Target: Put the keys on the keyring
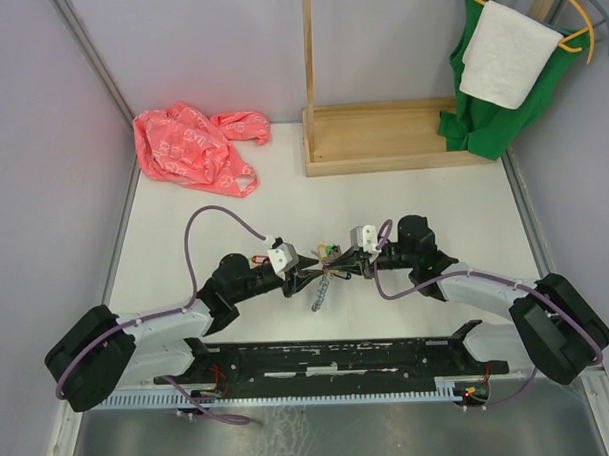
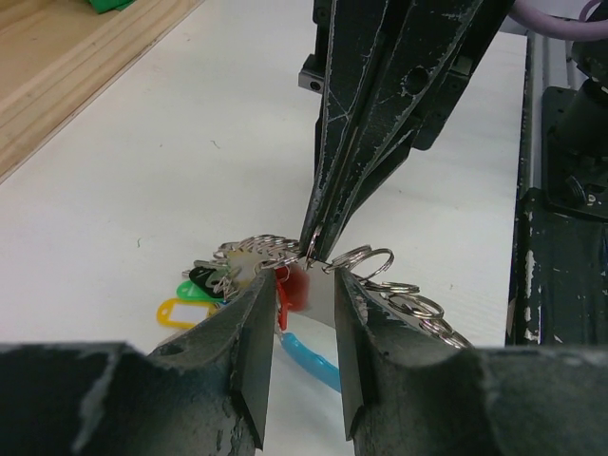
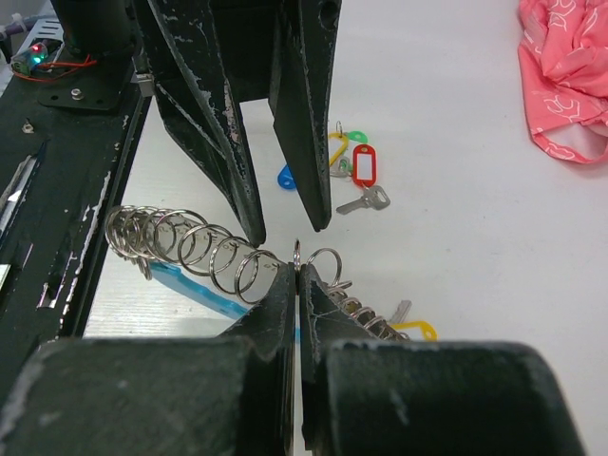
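The keyring is a row of grey metal loops with a light-blue sleeve; it is held up off the table between both grippers. My right gripper is shut on a small split ring standing edge-on. In the left wrist view it reaches down to that ring, with a red tag and a silver key just under it. My left gripper faces it, jaws apart on either side of the red tag. More keys with a red tag, a yellow tag and a green tag lie on the table below the ring.
A pink plastic bag lies at the back left. A wooden stand rises at the back centre. A green cloth and white towel hang at the back right. The arms' black base rail runs along the near edge.
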